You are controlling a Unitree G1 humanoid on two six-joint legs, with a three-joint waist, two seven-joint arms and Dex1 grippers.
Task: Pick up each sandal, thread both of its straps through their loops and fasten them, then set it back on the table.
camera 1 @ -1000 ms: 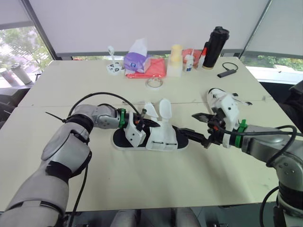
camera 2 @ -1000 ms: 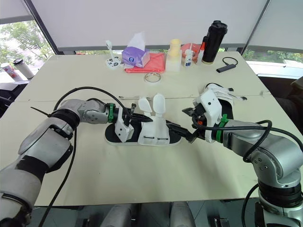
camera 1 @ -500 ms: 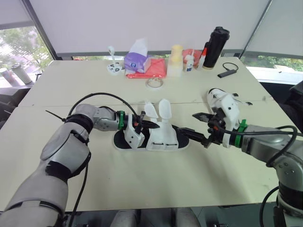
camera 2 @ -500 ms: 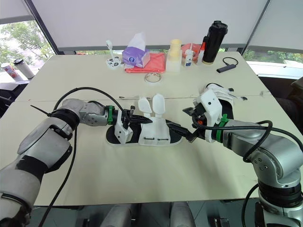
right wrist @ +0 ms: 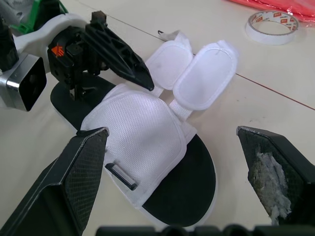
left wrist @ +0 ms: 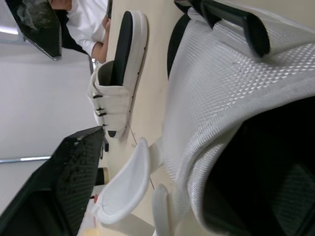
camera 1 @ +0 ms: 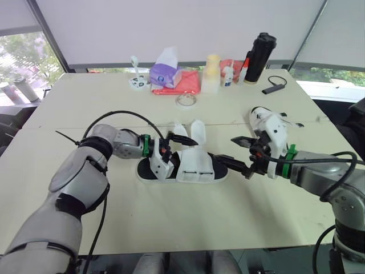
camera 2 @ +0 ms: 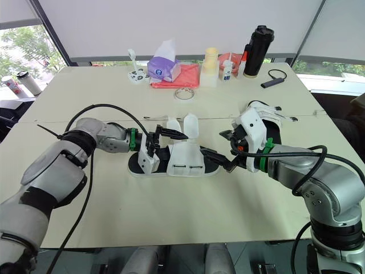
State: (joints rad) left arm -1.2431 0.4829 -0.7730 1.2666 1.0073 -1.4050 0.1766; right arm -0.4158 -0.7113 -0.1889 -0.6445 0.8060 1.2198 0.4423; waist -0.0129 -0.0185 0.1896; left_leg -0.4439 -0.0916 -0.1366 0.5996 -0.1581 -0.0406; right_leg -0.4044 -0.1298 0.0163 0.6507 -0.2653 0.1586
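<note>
1. Locating the sandal (camera 1: pixel 194 168): it is lying flat on the table (camera 1: pixel 171 217) between my two grippers, its long axis running from my left to my right.
2. I am holding my left gripper (camera 2: pixel 166 145) at the sandal's left end, fingers apart, one above the white upper and one inside its opening, clamping nothing.
3. I am holding my right gripper (camera 1: pixel 223 147) just off the opposite end, fingers spread wide and empty.
4. Both straps (camera 1: pixel 197 131) are standing loose on the upper's far side. I am judging my left arm nearer to them, and my right better placed for steadying the sole.
</note>
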